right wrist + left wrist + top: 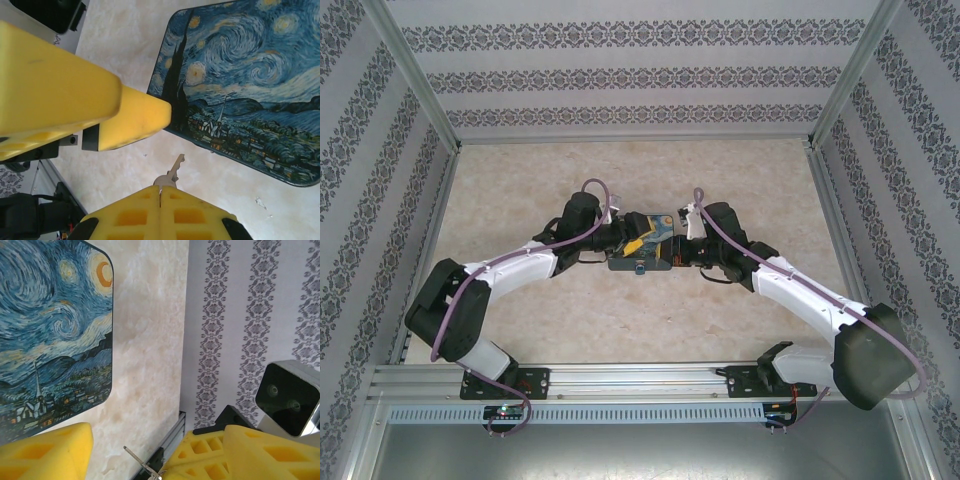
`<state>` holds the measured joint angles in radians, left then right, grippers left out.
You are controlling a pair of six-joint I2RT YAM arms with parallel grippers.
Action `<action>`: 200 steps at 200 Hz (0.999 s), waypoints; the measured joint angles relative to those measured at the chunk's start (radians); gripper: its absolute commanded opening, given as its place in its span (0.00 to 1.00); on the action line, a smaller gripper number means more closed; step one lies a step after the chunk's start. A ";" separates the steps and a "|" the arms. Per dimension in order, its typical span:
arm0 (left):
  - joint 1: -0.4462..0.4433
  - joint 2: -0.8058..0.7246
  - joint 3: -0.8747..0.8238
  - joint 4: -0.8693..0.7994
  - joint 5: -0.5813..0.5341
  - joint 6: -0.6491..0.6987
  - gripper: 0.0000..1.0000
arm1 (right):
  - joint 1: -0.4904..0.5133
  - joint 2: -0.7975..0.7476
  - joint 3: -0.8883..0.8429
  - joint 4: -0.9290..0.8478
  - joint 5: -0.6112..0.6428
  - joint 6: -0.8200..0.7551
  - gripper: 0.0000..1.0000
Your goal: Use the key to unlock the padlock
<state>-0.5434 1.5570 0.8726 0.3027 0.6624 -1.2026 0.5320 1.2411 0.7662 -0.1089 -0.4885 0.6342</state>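
Key (173,169), held by right tool (160,190), shaft pointing toward tin box (250,85)

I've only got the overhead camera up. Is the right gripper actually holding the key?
Observer: Yes. On the right wrist camera the right gripper is shut on the key, with its toothed end sticking out past the fingertips.
Operator: Where's it pointing?
Observer: Toward the edge of the tin box, with bare table between tip and box.
Operator: And the other arm?
Observer: The left gripper is open; the left wrist camera shows its fingers spread apart.
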 measured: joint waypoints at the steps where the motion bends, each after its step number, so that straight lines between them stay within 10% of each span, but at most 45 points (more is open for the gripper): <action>1: 0.000 0.000 -0.001 0.002 0.000 0.000 0.64 | 0.000 0.000 0.000 0.000 0.000 0.000 0.00; 200: -0.037 0.067 -0.046 0.182 0.014 -0.299 0.26 | 0.000 0.000 -0.005 0.055 0.000 0.025 0.00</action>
<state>-0.5808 1.6238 0.8268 0.4843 0.6762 -1.5017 0.5320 1.2411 0.7612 -0.0536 -0.4885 0.6594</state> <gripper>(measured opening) 0.286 0.058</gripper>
